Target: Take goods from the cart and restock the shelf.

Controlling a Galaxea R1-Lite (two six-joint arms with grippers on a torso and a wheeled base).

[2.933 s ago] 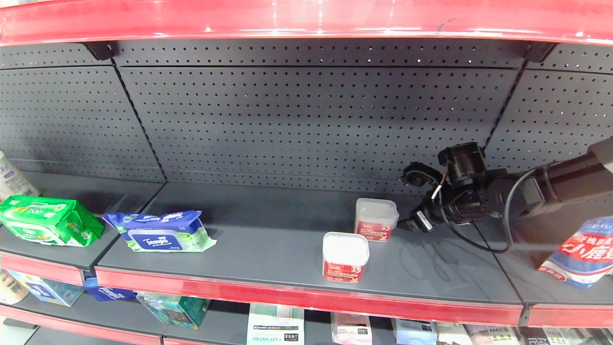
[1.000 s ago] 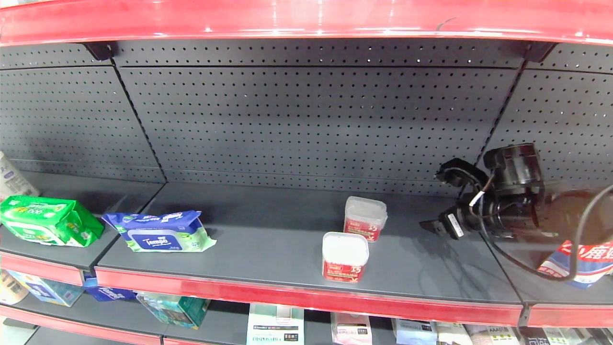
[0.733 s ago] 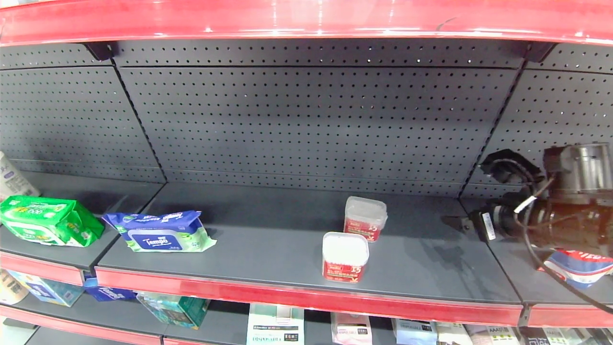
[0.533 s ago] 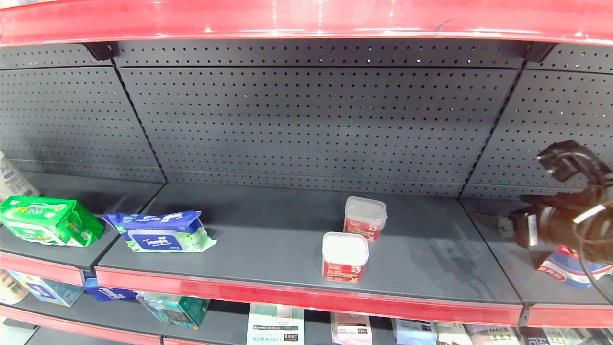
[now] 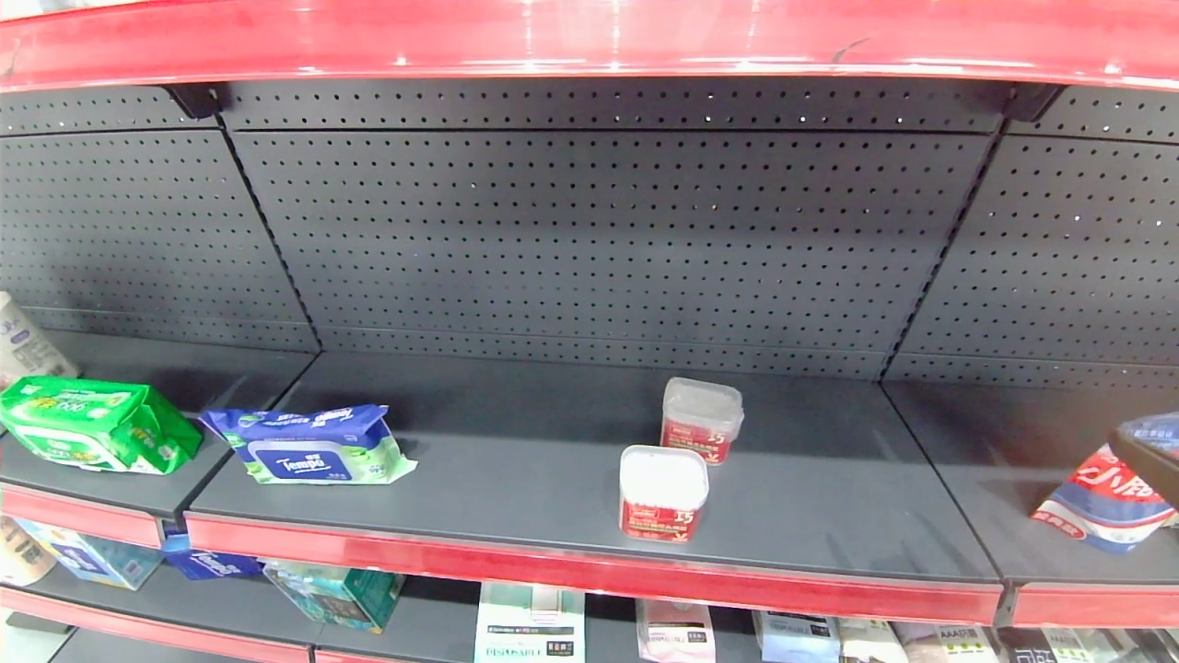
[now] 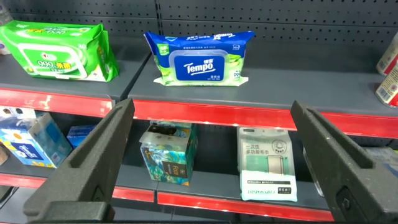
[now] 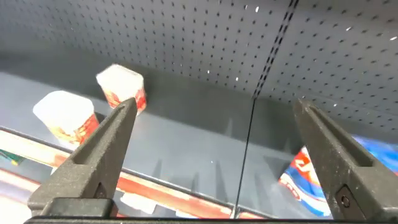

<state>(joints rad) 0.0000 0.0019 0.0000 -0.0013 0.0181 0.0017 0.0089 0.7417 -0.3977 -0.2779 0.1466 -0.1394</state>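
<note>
My left jaws and my right jaws both stand wide apart with nothing between them, so the next load, I judge, has to come from the cart. The shelf (image 5: 516, 460) ahead carries two tubs. The near tub (image 5: 663, 493) sits close to the red front lip (image 5: 589, 569), and the far tub (image 5: 702, 419) is just behind it, a little to the right. A blue wipes pack (image 5: 309, 445) lies at the left end of this bay, a green pack (image 5: 97, 424) in the bay left of it, and a pouch (image 5: 1096, 497) in the right bay.

My worry is the near tub. If I come in low over the lip, a jaw or a carried item could clip it and tip it off the edge. The upper shelf (image 5: 589, 37) overhangs, so a high approach risks a knock as well.

The best room is the bare stretch between the wipes pack and the tubs. There is also room right of the tubs up to the bay seam, and along the back panel (image 5: 589, 230).
</note>
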